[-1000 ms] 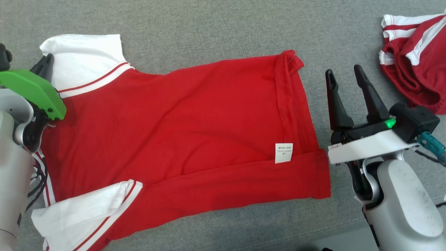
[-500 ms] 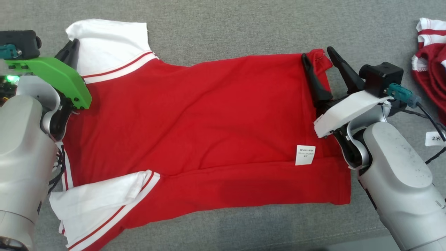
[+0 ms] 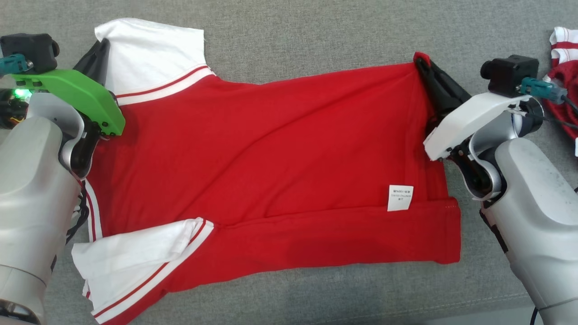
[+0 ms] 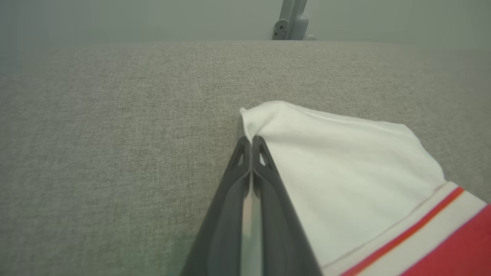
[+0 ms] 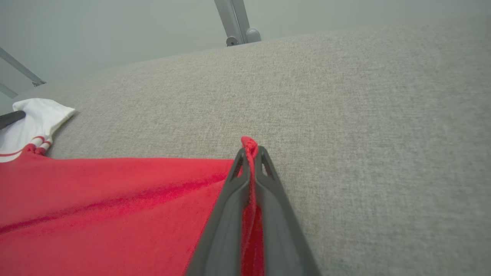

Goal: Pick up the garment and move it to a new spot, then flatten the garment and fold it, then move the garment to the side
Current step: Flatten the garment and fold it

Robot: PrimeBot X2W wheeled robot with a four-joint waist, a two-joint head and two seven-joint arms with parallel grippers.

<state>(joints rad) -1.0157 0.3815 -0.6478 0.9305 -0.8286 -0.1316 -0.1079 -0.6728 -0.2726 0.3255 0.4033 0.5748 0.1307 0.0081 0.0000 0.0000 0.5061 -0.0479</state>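
The garment (image 3: pixel 271 153) is a red T-shirt with white, red-striped sleeves, spread across the grey cloth surface with a white label (image 3: pixel 400 197) showing near its hem. My left gripper (image 3: pixel 100 47) is shut on the far corner of the white sleeve (image 4: pixel 345 172); in the left wrist view my left gripper (image 4: pixel 251 141) pinches that white edge. My right gripper (image 3: pixel 422 63) is shut on the far red hem corner (image 5: pixel 249 143), and the right wrist view has red cloth squeezed between the fingers of my right gripper (image 5: pixel 250 151).
A second red and white garment (image 3: pixel 562 85) lies bunched at the right edge, behind my right arm. Bare grey cloth surface (image 3: pixel 316 31) stretches beyond the shirt. Metal frame legs (image 5: pixel 238 23) stand past the far edge.
My right gripper went from open beside the shirt to the far hem corner and shut on it. The head camera shifted, so the whole picture moved. My left gripper stayed shut on the sleeve.
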